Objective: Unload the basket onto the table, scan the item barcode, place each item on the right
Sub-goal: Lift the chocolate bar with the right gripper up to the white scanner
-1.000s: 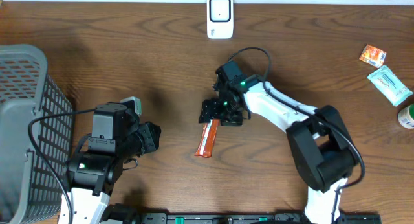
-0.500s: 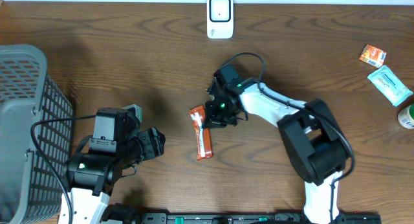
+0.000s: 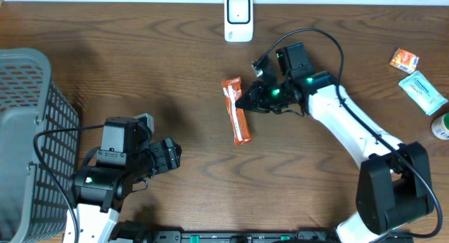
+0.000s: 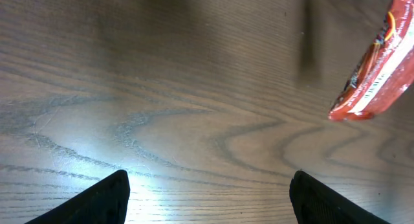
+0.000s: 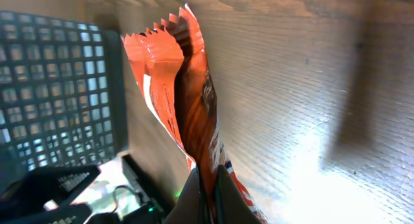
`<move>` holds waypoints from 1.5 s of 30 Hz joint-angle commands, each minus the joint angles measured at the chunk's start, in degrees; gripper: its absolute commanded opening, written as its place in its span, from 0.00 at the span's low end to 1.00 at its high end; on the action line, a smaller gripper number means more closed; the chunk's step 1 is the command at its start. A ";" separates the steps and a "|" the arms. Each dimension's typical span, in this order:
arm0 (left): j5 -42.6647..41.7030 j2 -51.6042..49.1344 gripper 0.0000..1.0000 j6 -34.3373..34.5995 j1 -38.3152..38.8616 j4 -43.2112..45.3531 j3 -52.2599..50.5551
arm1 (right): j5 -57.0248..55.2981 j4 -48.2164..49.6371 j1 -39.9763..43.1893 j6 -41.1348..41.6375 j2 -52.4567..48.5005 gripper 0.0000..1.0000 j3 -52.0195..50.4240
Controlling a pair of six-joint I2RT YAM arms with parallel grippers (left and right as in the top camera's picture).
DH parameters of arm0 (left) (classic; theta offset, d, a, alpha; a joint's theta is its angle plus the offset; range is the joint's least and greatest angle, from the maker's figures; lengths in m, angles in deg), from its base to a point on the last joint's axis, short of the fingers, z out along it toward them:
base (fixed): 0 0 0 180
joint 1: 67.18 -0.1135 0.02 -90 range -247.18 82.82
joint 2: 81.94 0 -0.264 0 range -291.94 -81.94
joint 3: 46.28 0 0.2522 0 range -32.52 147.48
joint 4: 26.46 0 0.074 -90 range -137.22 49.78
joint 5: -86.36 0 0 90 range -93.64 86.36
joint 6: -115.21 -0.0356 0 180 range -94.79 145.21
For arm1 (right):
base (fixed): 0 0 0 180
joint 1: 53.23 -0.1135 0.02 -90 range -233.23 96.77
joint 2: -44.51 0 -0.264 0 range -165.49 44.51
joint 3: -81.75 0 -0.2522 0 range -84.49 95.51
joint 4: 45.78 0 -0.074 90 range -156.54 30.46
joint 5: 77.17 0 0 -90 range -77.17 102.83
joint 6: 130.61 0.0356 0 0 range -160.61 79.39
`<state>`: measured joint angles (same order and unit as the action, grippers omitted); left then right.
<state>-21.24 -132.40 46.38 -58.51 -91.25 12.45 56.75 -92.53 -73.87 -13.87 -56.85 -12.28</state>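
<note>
Since a second ago, the right arm has carried the snack bar (image 3: 237,120) up the table and away from us, from mid-table toward the scanner (image 3: 238,18), and the left jaws have spread. Nearest us, the left gripper (image 3: 168,156) hangs well above bare wood, jaws wide with nothing between them; its wrist view shows only grain and the bar's lower end at upper right. We read it as standing by, out of the way. Further out, the right gripper (image 3: 247,102) is clamped on the bar's upper part from the side. The right wrist view shows the crimped wrapper end sticking out past the pinch, so most of the wrapper stays bare, presumably for the barcode. Which face carries the code we cannot tell. The bar seems lifted clear of the wood. Farthest out, the scanner stands at the back edge, well apart from the bar, with open wood between them. The basket (image 3: 28,130) fills the left edge, and small packets (image 3: 423,90) lie far right. Neither crowds the path.
</note>
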 commanded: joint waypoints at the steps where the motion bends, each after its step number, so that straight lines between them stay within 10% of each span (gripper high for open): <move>1: 0.79 0.35 0.80 -0.15 -0.24 -0.17 0.26 | 6.58 -0.61 1.92 -1.42 0.57 0.02 0.20; 19: 0.79 0.35 0.81 -0.15 -0.24 -0.17 0.26 | 19.26 34.93 9.38 15.10 0.66 0.01 0.22; 25: 0.79 0.35 0.81 -0.15 -0.24 -0.17 0.26 | 13.42 51.89 9.29 -0.26 0.66 0.02 0.24; 45: 0.79 0.35 0.82 -0.15 -0.24 -0.15 0.26 | -43.82 59.78 0.28 -35.47 -6.93 0.01 10.10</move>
<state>-21.24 -132.33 46.35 -58.51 -91.27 12.45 20.45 -32.84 -72.80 -41.52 -59.87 -6.58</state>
